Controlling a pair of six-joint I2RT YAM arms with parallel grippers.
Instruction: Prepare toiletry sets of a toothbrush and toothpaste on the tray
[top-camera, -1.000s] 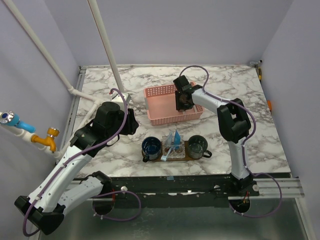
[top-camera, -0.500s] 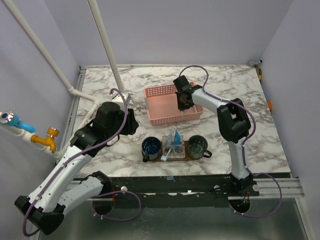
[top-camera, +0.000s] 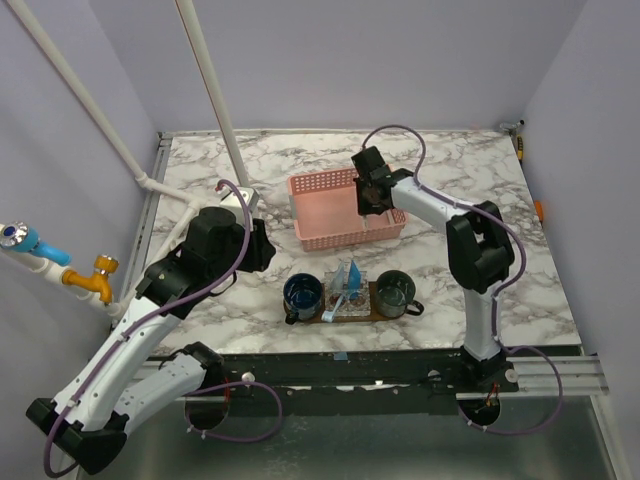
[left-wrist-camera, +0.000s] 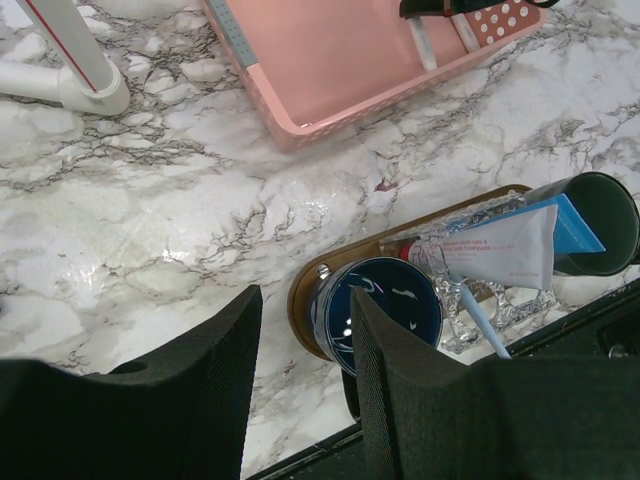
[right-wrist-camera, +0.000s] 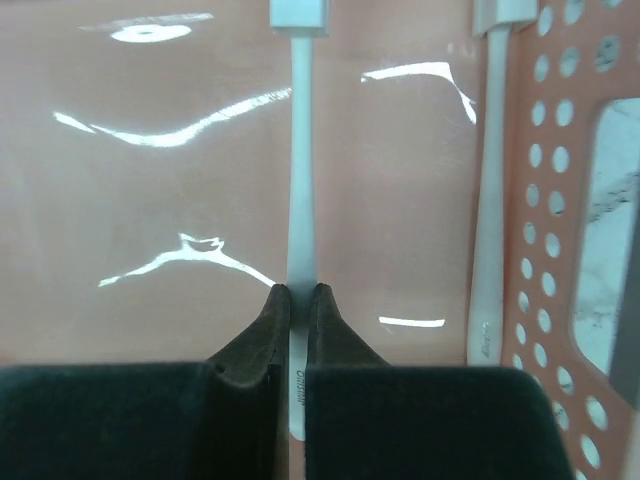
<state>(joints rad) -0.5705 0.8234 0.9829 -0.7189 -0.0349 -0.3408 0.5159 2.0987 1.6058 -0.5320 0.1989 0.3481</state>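
since a second ago the right gripper (right-wrist-camera: 297, 292) has gone from spread to pressed together. it now pinches the handle of a slim white plastic toothbrush (right-wrist-camera: 303, 150) lying on the floor of the pink perforated plastic basket (top-camera: 318, 192), and its arm has swung slightly out to the basket's right. a second white toothbrush (right-wrist-camera: 487, 200) lies near the held one, against the basket's perforated side wall.

the left gripper (left-wrist-camera: 305, 305) hovers to the near left of the basket, jaws spread with nothing between them, above the marble tabletop (left-wrist-camera: 150, 200).

on the near side of the basket, apart from it, sits the dark brown wooden oval tray (left-wrist-camera: 303, 290). a dark blue-green cup (left-wrist-camera: 385, 305) stands at the tray's left end and another dark blue-green cup (left-wrist-camera: 590, 215) at its right end. between them two flat toothpaste tubes (left-wrist-camera: 500, 250), one white and one blue, stand tilted, and a pale toothbrush handle (left-wrist-camera: 482, 322) pokes out just beside them.
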